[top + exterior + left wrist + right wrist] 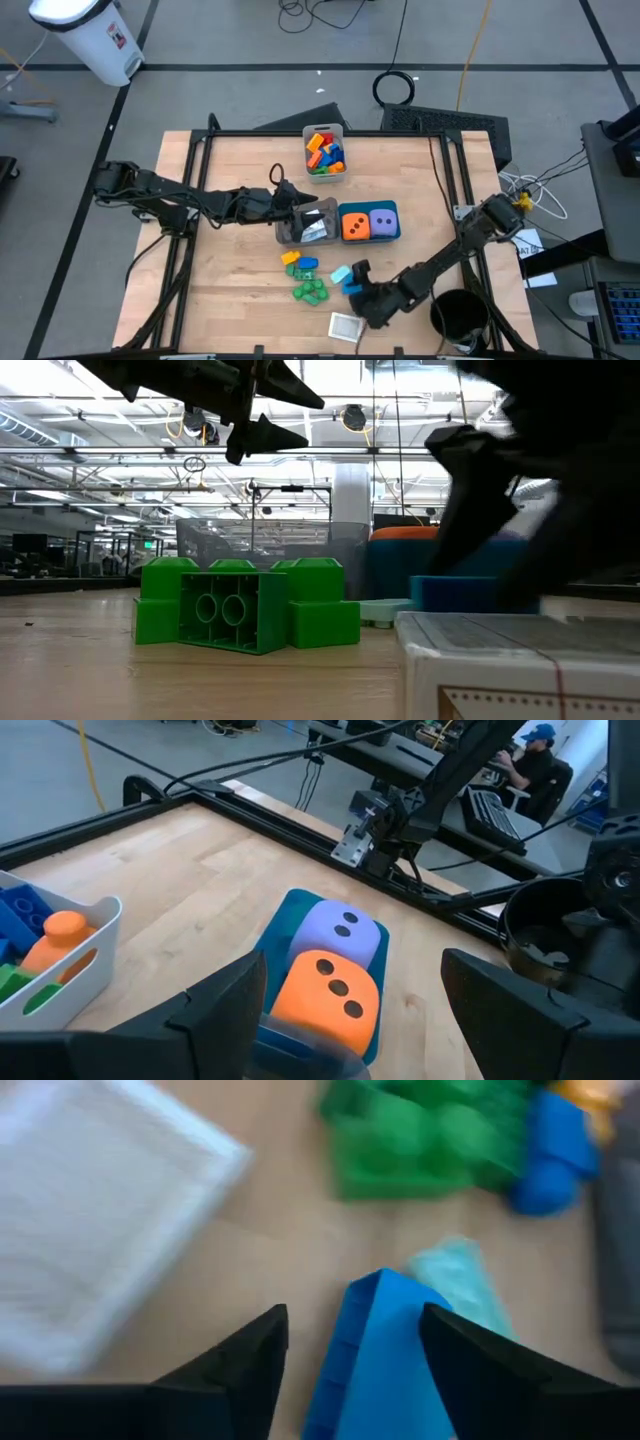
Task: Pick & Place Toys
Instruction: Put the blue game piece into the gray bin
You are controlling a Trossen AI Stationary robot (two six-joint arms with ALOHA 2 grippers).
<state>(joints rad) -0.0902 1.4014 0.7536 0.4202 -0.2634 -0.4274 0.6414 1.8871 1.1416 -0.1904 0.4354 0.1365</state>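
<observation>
My right gripper (356,287) is open and low over the table near its near edge. Its fingers stand on either side of a blue brick (375,1355), which lies on the table (240,300). A pale teal brick (462,1285), green bricks (310,290), a blue brick (306,267) and a yellow one (291,258) lie close by. A white-edged card (345,326) lies flat by the near edge. My left gripper (300,208) is open and empty above the grey bin (290,232). An orange die (325,995) and a purple die (338,935) sit in the teal bin (396,232). My right gripper comes at the blue brick from above, slanting, one finger (480,1370) close beside the brick's side (415,1330) and the other finger apart from it. I cannot tell whether it touches the brick, which lies on the table.
A pale grey bin (340,135) with several bricks stands at the far middle. The grey bin holds cards. A black cup (458,318) stands at the near right corner. Bare wood lies at the table's left and right parts.
</observation>
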